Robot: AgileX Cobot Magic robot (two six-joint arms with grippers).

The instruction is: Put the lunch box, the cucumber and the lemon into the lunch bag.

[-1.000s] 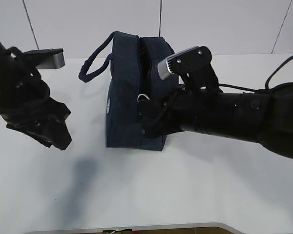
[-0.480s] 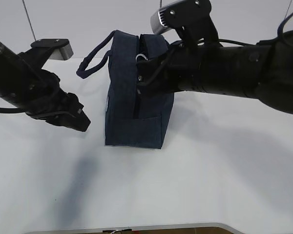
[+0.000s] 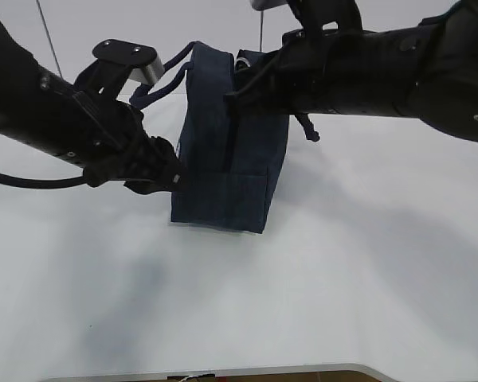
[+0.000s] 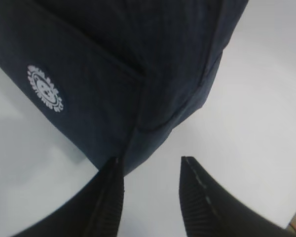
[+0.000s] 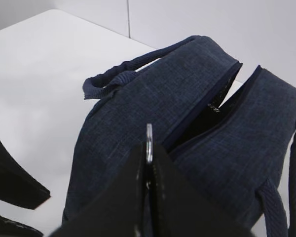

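Your right gripper [image 5: 148, 168] is closed on the silver ring pull [image 5: 149, 137] of the zipper; in the right wrist view the two fingers [image 5: 175, 197] press together and the thin ring stands up between them, just at the top of the lunch bag [image 3: 231, 151]; beyond the ring the zipper line is parted a little and you see a dark slit between the two navy halves. Your left gripper [image 4: 150, 190] has its jaws apart and holds nothing; in the left wrist view one finger [image 4: 106, 197] is at the lower corner of the bag, touching it or almost touching, I cannot tell which, and the other finger is over the bare white table [image 3: 319, 302]; a small round white logo [image 4: 45, 89] shows on the bag's side wall near that corner. In the exterior view the bag stands upright in the middle of the table, with the left arm low against its left side and the right arm reaching across its top from the right; one looped handle [image 3: 163, 79] hangs out on the left side, behind the left arm. The lunch box, the cucumber and the lemon do not show in any view, so I cannot tell you where they are.
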